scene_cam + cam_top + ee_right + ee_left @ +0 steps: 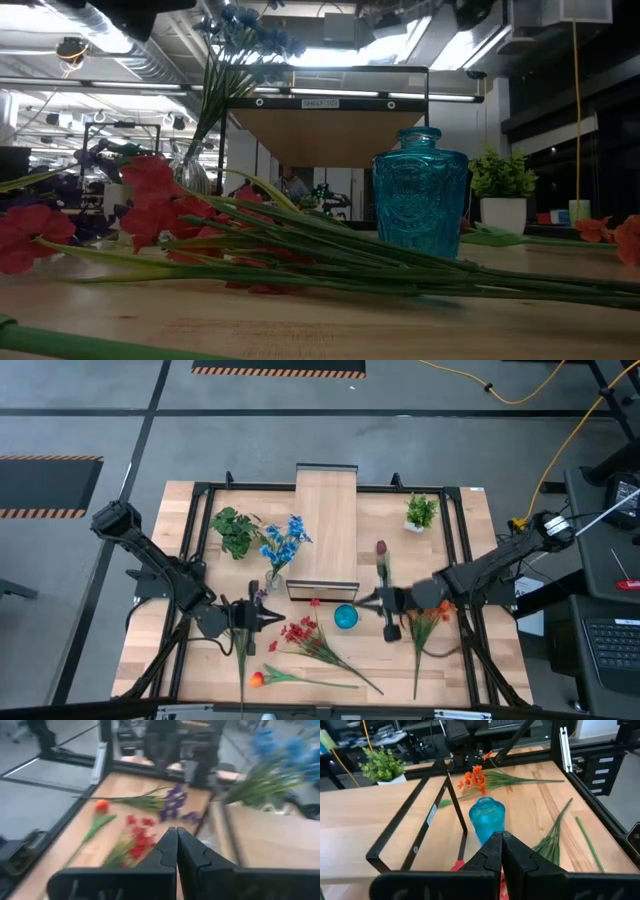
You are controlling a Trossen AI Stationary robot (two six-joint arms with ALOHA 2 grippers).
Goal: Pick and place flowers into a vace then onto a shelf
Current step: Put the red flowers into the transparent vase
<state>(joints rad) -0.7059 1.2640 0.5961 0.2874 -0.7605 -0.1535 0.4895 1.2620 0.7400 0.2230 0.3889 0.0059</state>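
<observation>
Overhead: pale wooden tabletop (200,650) on grey concrete floor (90,410), shelf (326,520) at centre back. Loose flowers (315,640) strewn in front. Left gripper (266,616) and right gripper (366,598) both pinched together, empty.

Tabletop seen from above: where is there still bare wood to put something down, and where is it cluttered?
Bare wood lies on the shelf top, and on the table between the shelf and the small potted plant. The front middle is crowded: red flowers, blue vase, orange tulip, with the shut left gripper and right gripper over them.
</observation>
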